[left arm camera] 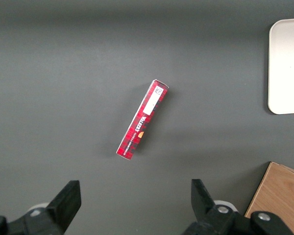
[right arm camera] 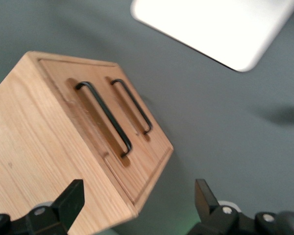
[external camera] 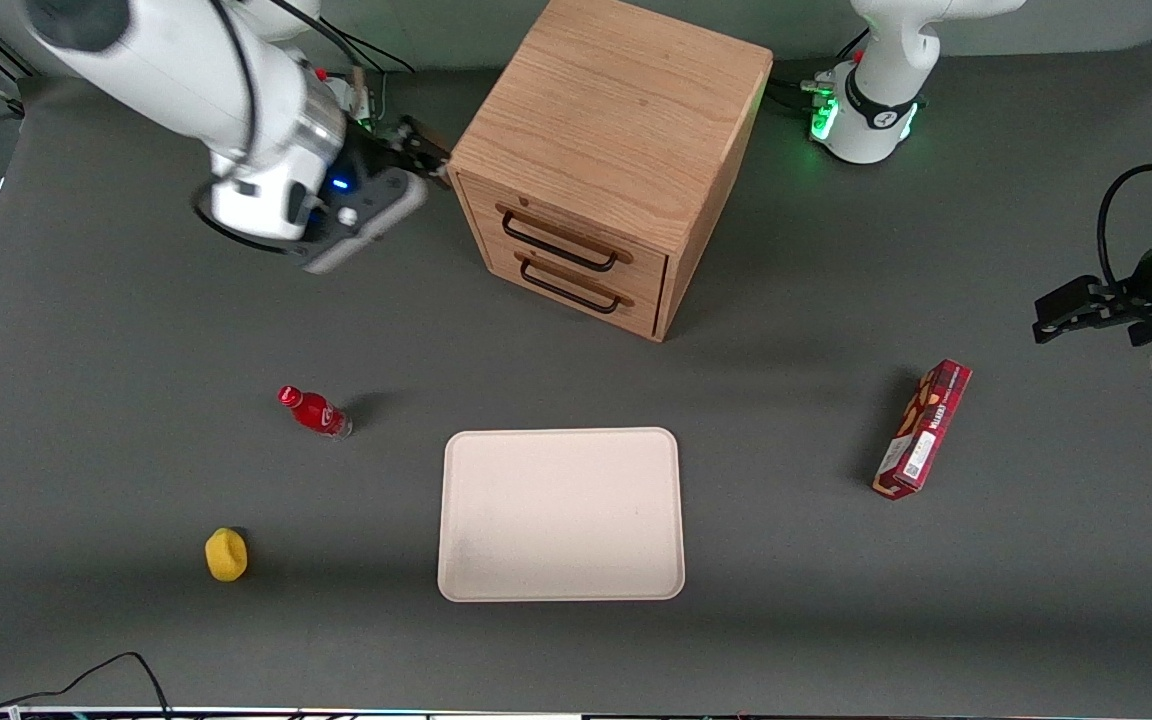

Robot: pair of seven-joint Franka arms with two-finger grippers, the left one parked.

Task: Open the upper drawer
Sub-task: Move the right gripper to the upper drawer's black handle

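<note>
The light oak cabinet [external camera: 616,130] stands in the middle of the table, far from the front camera. The upper drawer [external camera: 576,228] is closed, its black bar handle [external camera: 558,243] above the matching lower drawer's handle [external camera: 571,288]. In the right wrist view the upper drawer's handle [right arm camera: 105,120] is the one nearer the cabinet top and the lower handle [right arm camera: 133,105] lies beside it. My right gripper [external camera: 426,150] hangs beside the cabinet's top front corner, toward the working arm's end, touching nothing. It is open and empty [right arm camera: 139,196], with nothing between its fingers [right arm camera: 73,196].
A cream tray [external camera: 561,515] lies nearer the front camera than the cabinet and also shows in the right wrist view [right arm camera: 220,24]. A red bottle [external camera: 316,411] and a yellow object [external camera: 226,554] lie toward the working arm's end. A red box [external camera: 923,428] lies toward the parked arm's end.
</note>
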